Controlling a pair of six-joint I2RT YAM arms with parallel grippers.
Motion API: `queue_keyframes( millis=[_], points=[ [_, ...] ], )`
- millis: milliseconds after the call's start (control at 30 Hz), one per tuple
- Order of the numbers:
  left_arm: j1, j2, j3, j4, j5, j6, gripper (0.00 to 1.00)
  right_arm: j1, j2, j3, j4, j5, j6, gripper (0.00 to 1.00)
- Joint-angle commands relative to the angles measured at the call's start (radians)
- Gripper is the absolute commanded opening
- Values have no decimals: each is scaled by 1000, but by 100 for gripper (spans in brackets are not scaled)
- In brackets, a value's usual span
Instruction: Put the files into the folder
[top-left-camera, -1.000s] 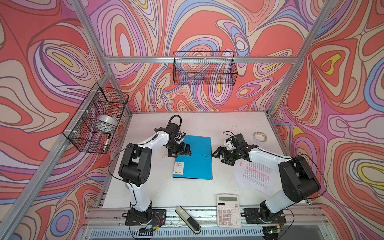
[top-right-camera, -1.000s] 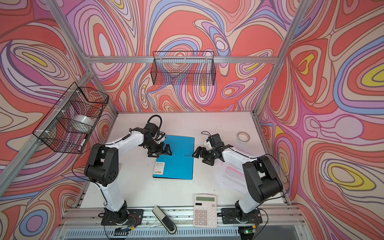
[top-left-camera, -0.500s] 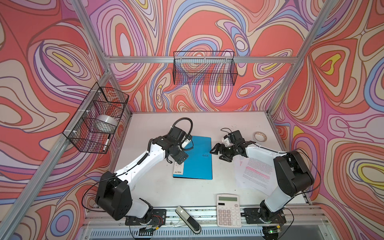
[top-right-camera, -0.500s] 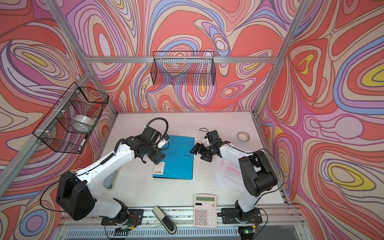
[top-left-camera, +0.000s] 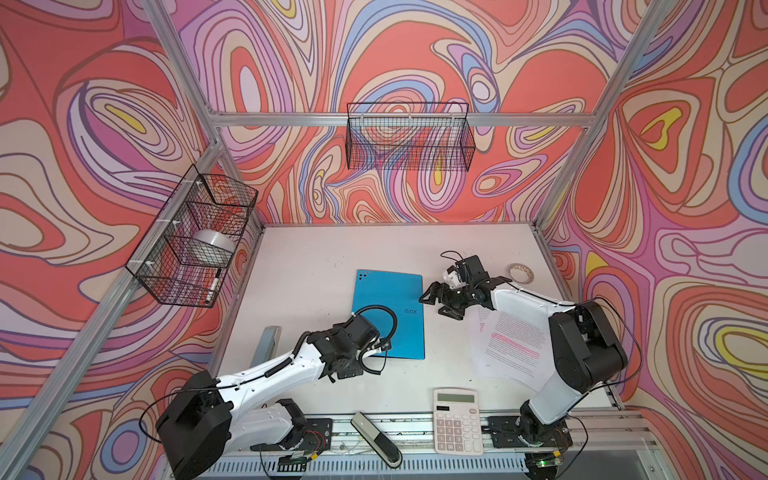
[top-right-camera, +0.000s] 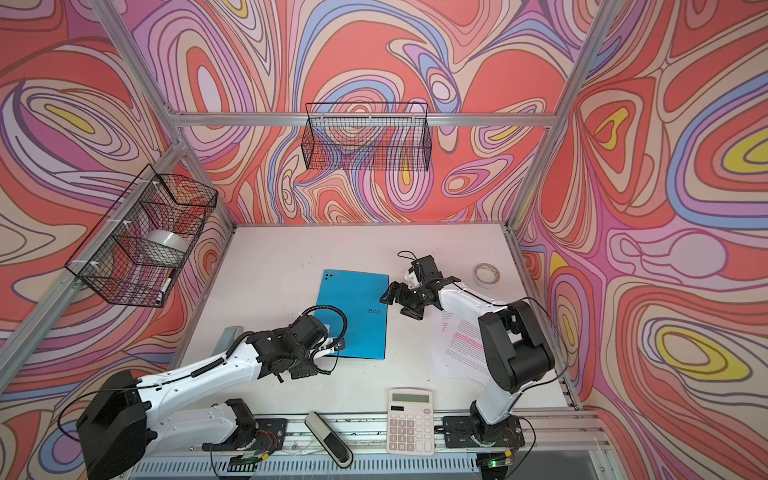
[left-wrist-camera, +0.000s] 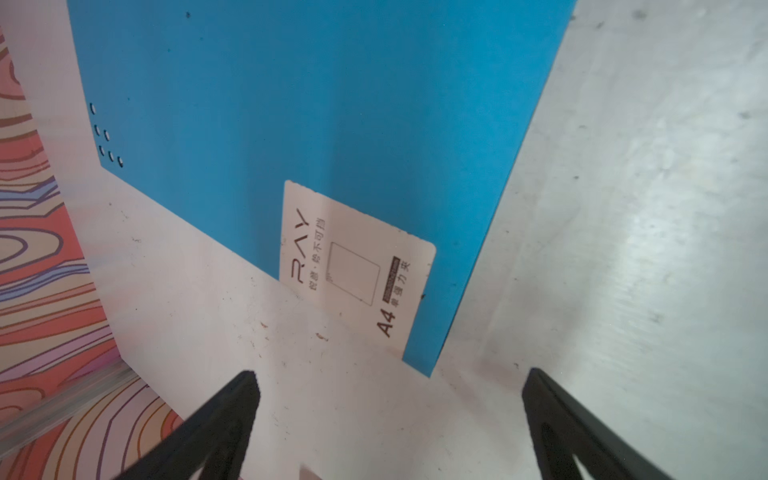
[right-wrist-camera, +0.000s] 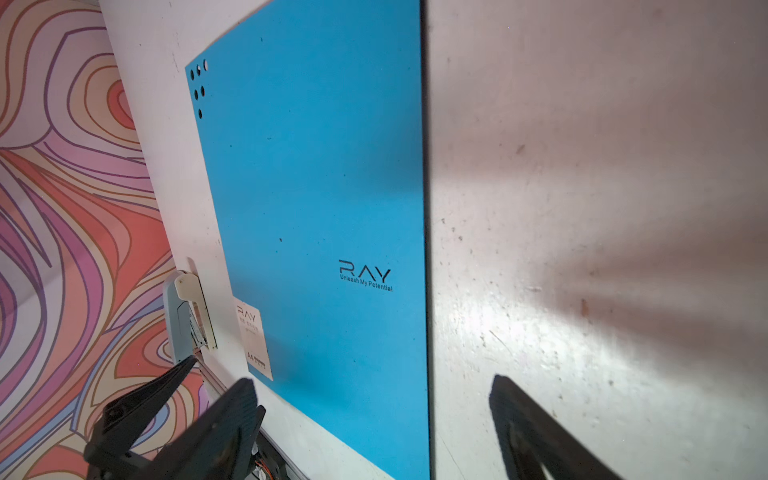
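Left wrist view: left gripper (left-wrist-camera: 390, 372) gapes empty beside the closed blue folder (left-wrist-camera: 332, 104); best to approach its cover edge low.

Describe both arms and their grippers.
Both arms look alike: white shell links between bulky black joint housings. The left arm carries a thick black cable looping at its wrist. The right arm has thin black cables along it. The left gripper and right gripper each have two black fingers tapering to points. No markings show.
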Motion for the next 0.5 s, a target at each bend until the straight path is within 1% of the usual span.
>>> queue_keyframes(
  millis=[0, 67, 200, 300, 367, 467],
  points=[
    [-35, -5, -33, 134, -63, 63, 100, 7, -36, 19, -39, 46, -10, 93],
    [-56, 8, -47, 196, -99, 70, 100, 7, -44, 17, -39, 56, -2, 93],
    [-97, 28, -66, 287, -126, 70, 100, 7, -73, -6, -27, 65, 30, 93],
    [-116, 44, -95, 377, -162, 131, 100, 7, -96, -15, -34, 76, 34, 93],
    [-123, 49, -143, 423, -178, 148, 100, 8, -101, -11, -47, 78, 27, 93],
    [-132, 49, -173, 478, -195, 156, 100, 8, -106, -2, -65, 81, 17, 93]
  ],
)
